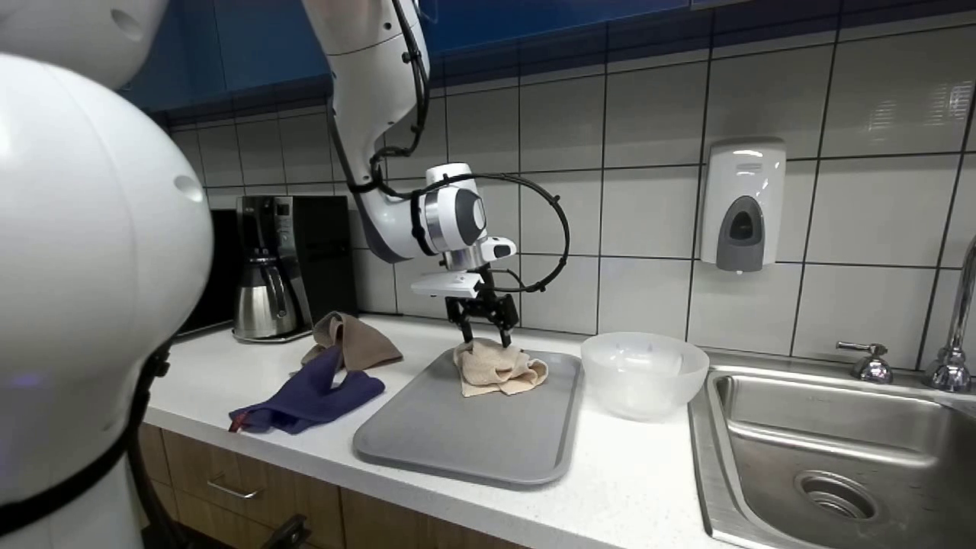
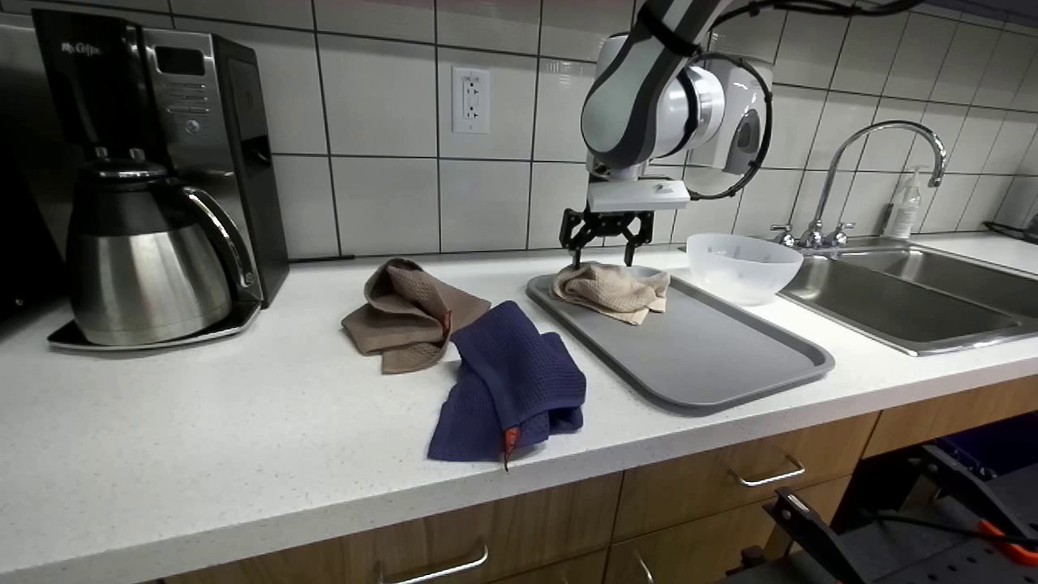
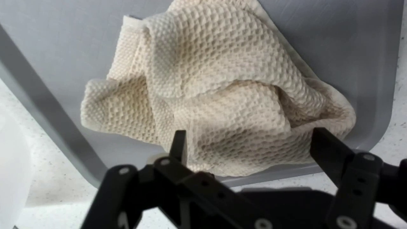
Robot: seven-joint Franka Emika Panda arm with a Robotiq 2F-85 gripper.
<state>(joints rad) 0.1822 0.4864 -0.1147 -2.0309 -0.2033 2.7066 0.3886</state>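
A beige waffle-weave cloth [image 3: 229, 63] lies crumpled on the grey tray [image 1: 457, 435], near its wall-side end. My gripper [image 1: 486, 340] points down at the cloth, its fingers spread wide. In the wrist view the gripper [image 3: 250, 132] has one fingertip at each side of a cloth fold, and nothing is clamped. Whether the tips touch the fabric I cannot tell. Beside the cloth in an exterior view shows a small whitish rounded thing [image 2: 646, 274], mostly hidden by the fabric. A brown cloth [image 2: 418, 312] and a dark blue cloth [image 2: 519, 381] lie on the counter beside the tray.
A translucent white bowl [image 1: 644, 377] stands against the tray's sink side. Beyond it is the steel sink [image 1: 823, 442] with its faucet [image 2: 880, 130]. The coffee maker [image 2: 211, 162] with a steel carafe [image 2: 154, 268] stands at the opposite end. The tiled wall rises close behind the gripper.
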